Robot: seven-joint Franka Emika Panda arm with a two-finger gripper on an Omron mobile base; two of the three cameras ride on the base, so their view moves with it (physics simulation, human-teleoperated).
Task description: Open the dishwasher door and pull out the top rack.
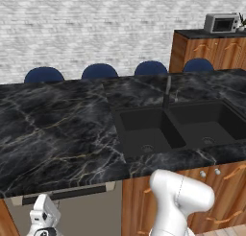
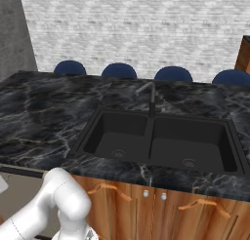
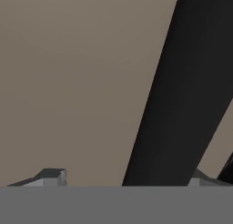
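Closely framed in the hand view, the end effector (image 3: 127,180) stood with its jaws apart, one fingertip (image 3: 50,176) on each side of the long dark bar handle (image 3: 182,95), which ran slantwise between them without visible contact. Behind the bar lay the flat grey-beige dishwasher door (image 3: 77,82). From the left base view, the dishwasher door (image 1: 91,213) appeared shut beneath the black marble worktop (image 1: 53,134), its handle just under the overhang, and the white hand was low in front of it. Beside the door were orange-brown cabinet doors (image 1: 226,192) below a black double sink (image 1: 182,127) with a dark faucet (image 2: 150,100). Blue chair backs (image 2: 119,70) lined the far edge, and a microwave (image 1: 222,23) sat on a distant cabinet.
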